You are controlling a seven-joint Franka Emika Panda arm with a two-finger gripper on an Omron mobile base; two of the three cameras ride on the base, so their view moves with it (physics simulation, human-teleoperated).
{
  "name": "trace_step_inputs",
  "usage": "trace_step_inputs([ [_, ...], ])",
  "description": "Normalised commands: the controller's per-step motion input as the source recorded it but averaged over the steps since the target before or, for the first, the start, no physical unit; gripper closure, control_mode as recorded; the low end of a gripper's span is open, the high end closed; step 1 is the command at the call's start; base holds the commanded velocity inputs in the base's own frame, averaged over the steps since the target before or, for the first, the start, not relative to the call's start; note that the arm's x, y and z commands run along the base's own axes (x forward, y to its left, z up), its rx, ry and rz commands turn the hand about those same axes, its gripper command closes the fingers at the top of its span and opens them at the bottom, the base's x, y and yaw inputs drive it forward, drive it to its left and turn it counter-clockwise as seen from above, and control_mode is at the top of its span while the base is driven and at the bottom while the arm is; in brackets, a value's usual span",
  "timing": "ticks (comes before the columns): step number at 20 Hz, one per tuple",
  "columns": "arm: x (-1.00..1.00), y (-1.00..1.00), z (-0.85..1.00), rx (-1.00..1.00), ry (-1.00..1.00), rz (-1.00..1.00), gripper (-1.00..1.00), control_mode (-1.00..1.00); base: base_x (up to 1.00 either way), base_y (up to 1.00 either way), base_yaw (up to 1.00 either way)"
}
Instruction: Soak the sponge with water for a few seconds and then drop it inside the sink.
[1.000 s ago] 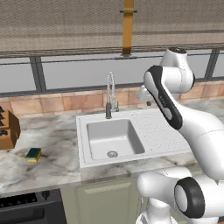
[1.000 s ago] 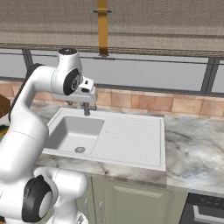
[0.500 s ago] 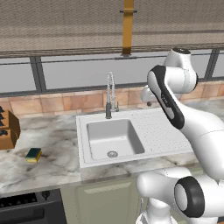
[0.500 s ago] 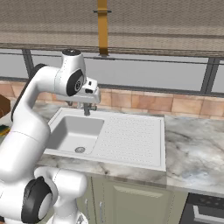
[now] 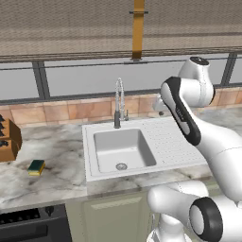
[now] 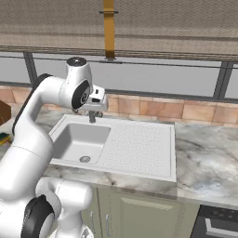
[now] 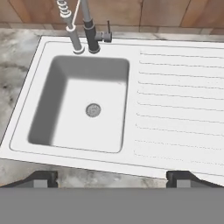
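Hand view is giving me the clearest read right now: the gripper (image 7: 112, 178) is hanging above the near edge of the sink (image 7: 26, 109), and I am seeing its two finger tips (image 7: 41, 178) standing far apart at the bottom corners with nothing between them, so the jaws are wide open and empty. Past them I am looking down into the grey basin, with the round drain (image 7: 93, 110) sitting dry in the middle and the ridged drainboard (image 7: 183, 100) running off to the right. Beyond the basin the faucet (image 7: 89, 33) is rising at the back rim, and I am not picking out any stream of water falling from it.

Left base view is telling me what the next move hinges on. The sponge (image 5: 36, 167) is lying flat on the marble countertop (image 5: 56, 156), well apart from the sink and off to its left, near the brown knife block (image 5: 8, 140). The arm is hanging over the drainboard side, so the sponge is lying well to the left of the jaws, across the whole basin. Its long axis is appearing to run roughly front to back across the counter, though it is small here and I am not sure. I am judging the pickup as not yet begun.
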Motion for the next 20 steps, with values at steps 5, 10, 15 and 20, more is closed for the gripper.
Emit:
trace_step_inputs([
  [5, 0.08, -0.01, -0.22, 0.03, -0.17, 0.04, -1.0, -1.0, 0.0, 0.0, 0.0],
  [10, 0.43, -0.08, -0.09, 0.07, -0.06, 0.05, -1.0, -1.0, 0.0, 0.0, 0.0],
  [15, 0.49, -0.08, -0.03, 0.06, -0.06, 0.07, -1.0, -1.0, 0.0, 0.0, 0.0],
  [20, 0.45, -0.02, -0.01, 0.05, -0.03, 0.04, -1.0, -1.0, 0.0, 0.0, 0.0],
])
